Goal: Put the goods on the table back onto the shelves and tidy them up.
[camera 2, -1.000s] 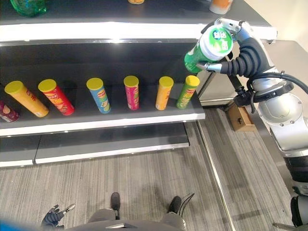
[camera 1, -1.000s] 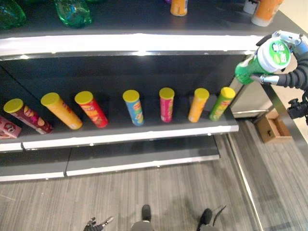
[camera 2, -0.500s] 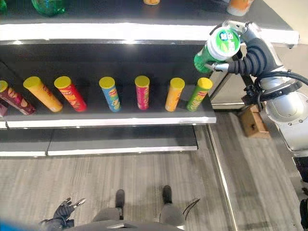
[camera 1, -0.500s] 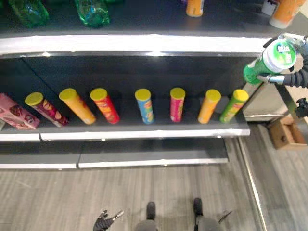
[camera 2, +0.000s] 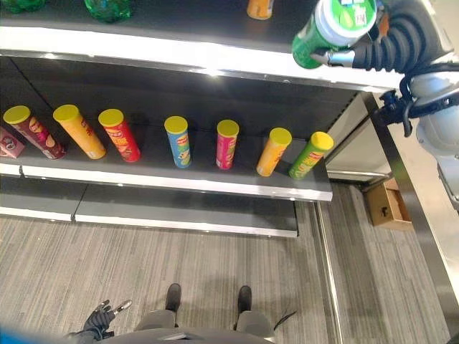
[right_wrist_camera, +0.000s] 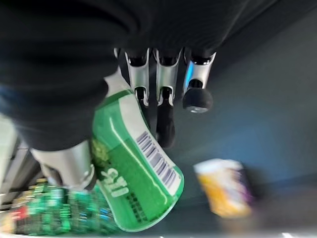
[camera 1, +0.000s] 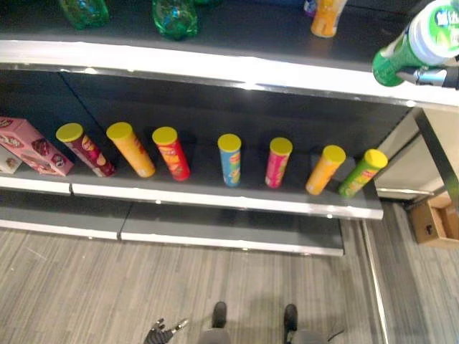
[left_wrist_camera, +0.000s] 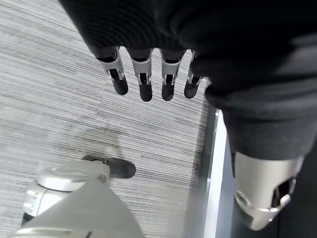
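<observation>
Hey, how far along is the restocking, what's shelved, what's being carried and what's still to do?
Done: seven yellow-lidded tubes stand in a row on the middle shelf. In hand: the right hand grips a green canister, raised at the top shelf beside an orange cup. Left: setting that canister down. The left hand hangs relaxed above the floor.

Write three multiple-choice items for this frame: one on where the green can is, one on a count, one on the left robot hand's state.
1. Where is the green can?
A. Lying on the floor
B. In the right robot hand, raised by the top shelf
C. Among the tubes on the middle shelf

2. How many yellow-lidded tubes stand on the middle shelf?
A. Three
B. Seven
C. Ten

3. The left robot hand is:
A. Open, holding nothing
B. Shut on a tube
C. Pressing a box

Answers: 1 B, fingers curl round the can; 2 B, seven lids in a row; 3 A, straight fingers over the floor.
</observation>
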